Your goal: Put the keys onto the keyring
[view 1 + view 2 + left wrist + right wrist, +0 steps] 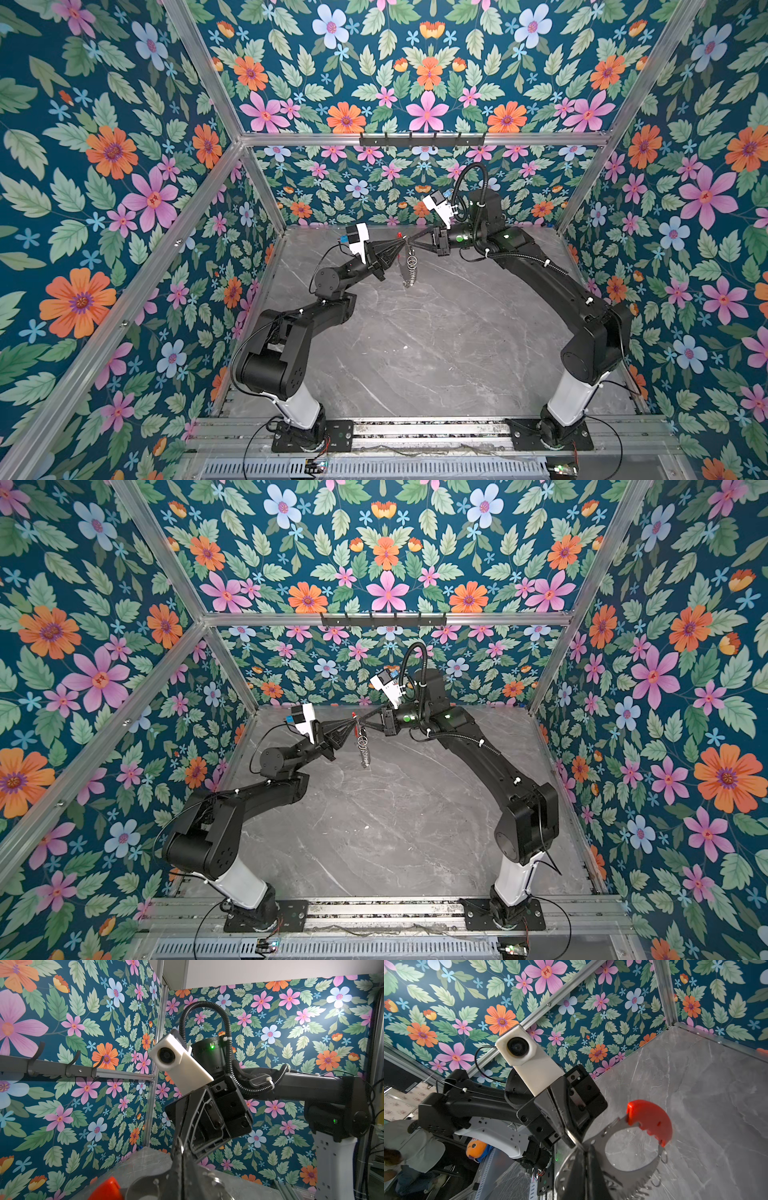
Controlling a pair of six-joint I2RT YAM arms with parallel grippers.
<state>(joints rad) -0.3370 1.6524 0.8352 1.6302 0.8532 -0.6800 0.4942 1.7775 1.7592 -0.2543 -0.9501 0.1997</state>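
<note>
The keyring (409,270) hangs edge-on in mid-air above the far part of the table, seen in both top views. In the right wrist view it shows as a grey disc (633,1169) with a wide hole, silver rim loops and a red curved piece (650,1120). My left gripper (402,246) and right gripper (410,242) meet tip to tip at its upper rim, both shut. A small silver ring (181,1146) sits at the left fingertips. I cannot tell whether it is a rim loop or belongs to the keys. No black key tag shows.
A dark rail of hooks (422,140) runs along the back frame, above and behind the grippers. The grey marble table (415,353) lies below the hanging disc. Flowered walls close in the left, back and right sides.
</note>
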